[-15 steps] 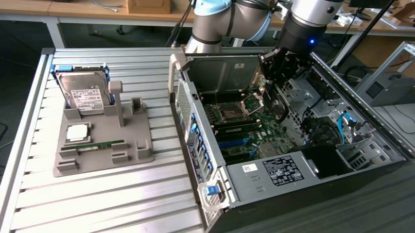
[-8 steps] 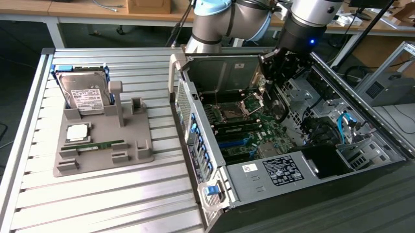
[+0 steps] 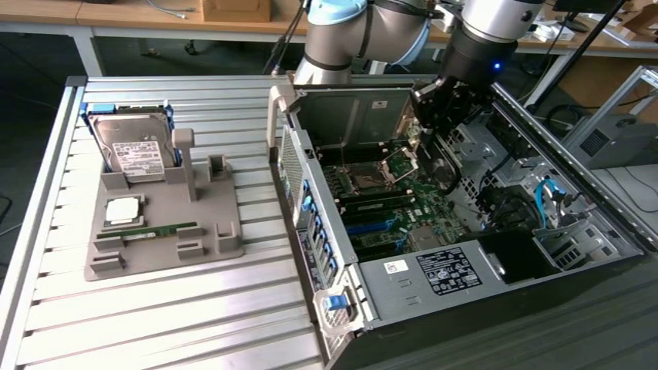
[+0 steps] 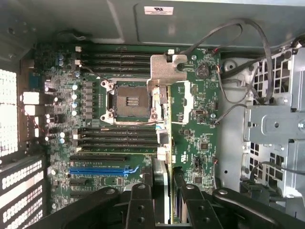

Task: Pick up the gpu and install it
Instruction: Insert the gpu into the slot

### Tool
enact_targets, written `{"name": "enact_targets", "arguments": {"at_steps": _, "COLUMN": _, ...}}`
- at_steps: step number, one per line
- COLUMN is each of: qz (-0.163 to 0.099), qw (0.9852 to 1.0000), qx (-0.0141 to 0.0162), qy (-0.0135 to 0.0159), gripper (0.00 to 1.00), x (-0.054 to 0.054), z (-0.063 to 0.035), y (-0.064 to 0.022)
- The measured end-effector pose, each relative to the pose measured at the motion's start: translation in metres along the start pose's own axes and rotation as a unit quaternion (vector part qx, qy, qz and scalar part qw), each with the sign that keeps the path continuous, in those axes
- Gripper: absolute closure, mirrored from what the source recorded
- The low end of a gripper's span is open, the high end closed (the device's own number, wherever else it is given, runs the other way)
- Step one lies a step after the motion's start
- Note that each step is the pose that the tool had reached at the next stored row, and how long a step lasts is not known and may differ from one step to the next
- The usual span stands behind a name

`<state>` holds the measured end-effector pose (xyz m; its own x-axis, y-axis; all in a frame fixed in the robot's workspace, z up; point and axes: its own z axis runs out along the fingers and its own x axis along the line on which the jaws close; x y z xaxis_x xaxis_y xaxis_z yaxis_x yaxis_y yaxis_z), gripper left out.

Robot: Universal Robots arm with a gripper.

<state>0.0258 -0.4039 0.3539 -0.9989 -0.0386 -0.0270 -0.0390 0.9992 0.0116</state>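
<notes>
1. The claw (image 4: pixel 163 187) is the closest thing in the wrist view. Its two black fingers (image 4: pixel 140 205) stand about a third apart and press on both sides of the gpu (image 4: pixel 163 143), so the claw has the card in its hold.
2. The gpu is seen on its thin edge. It runs straight out from between the fingers, and a silver metal bracket (image 4: pixel 167 69) is at its far end.
3. Claw and card are inside the open computer case (image 3: pixel 411 287), over the green motherboard (image 4: pixel 200 133). I cannot tell if the card's edge touches the board.
4. The empty processor socket (image 4: pixel 131 101) lies beside the card, past the fingertips. A blue slot (image 4: pixel 100 170) lies on that same side, nearer to the fingers.
5. In the exterior view the arm reaches down into the case from the back of the scene.
6. Well apart from the claw, outside the case, a grey holder (image 3: pixel 221 239) lies on the slotted metal surface (image 3: pixel 154 324).
7. On this holder a silver hard drive (image 3: pixel 134 150) stands upright and a narrow green RAM stick (image 3: pixel 154 230) lies flat.
</notes>
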Motion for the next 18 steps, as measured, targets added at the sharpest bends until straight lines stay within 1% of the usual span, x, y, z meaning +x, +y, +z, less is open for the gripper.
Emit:
{"name": "enact_targets", "arguments": {"at_steps": 2, "qz": -0.014, "qw": 0.9999, "qx": -0.0004, "qy": 0.0002, "gripper": 0.73, "x": 0.0000, "z": 0.0000, "y": 0.0000}}
{"name": "enact_targets", "arguments": {"at_steps": 3, "qz": -0.031, "qw": 0.9995, "qx": -0.0008, "qy": 0.0004, "gripper": 0.73, "x": 0.0000, "z": 0.0000, "y": 0.0000}}
{"name": "enact_targets", "arguments": {"at_steps": 12, "qz": -0.067, "qw": 0.9978, "qx": -0.0018, "qy": 0.0008, "gripper": 0.73, "x": 0.0000, "z": 0.0000, "y": 0.0000}}
{"name": "enact_targets", "arguments": {"at_steps": 16, "qz": -0.089, "qw": 0.9960, "qx": -0.0024, "qy": 0.0010, "gripper": 0.73, "x": 0.0000, "z": 0.0000, "y": 0.0000}}
{"name": "enact_targets", "arguments": {"at_steps": 18, "qz": -0.096, "qw": 0.9954, "qx": -0.0026, "qy": 0.0011, "gripper": 0.73, "x": 0.0000, "z": 0.0000, "y": 0.0000}}
